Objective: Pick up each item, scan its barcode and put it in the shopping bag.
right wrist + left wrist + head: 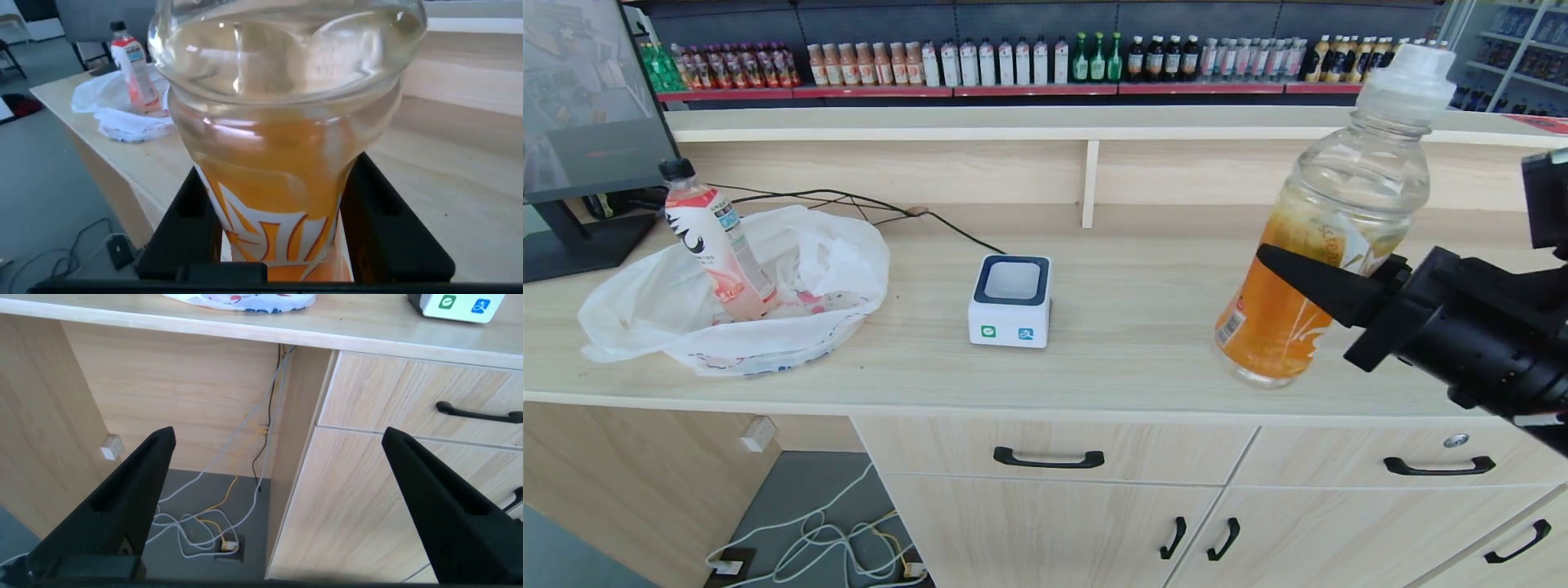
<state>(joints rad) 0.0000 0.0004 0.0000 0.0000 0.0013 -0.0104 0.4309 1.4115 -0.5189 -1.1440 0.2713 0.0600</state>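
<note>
One clear, round-shouldered plastic bottle [1327, 216] — orange liquid — between tapered black jaws

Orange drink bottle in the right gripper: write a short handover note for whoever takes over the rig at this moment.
Right gripper: shut on the orange drink bottle, held tilted at the right of the counter; I cannot tell whether its base touches the counter.
Left gripper: open, holding nothing, low in front of the cabinet.
Scanner: mid-counter, window facing up.
Shopping bag: open at the counter's left.
Done: pink bottle leans inside the bag.
Left: scan the orange bottle's barcode, then bag it.
</note>
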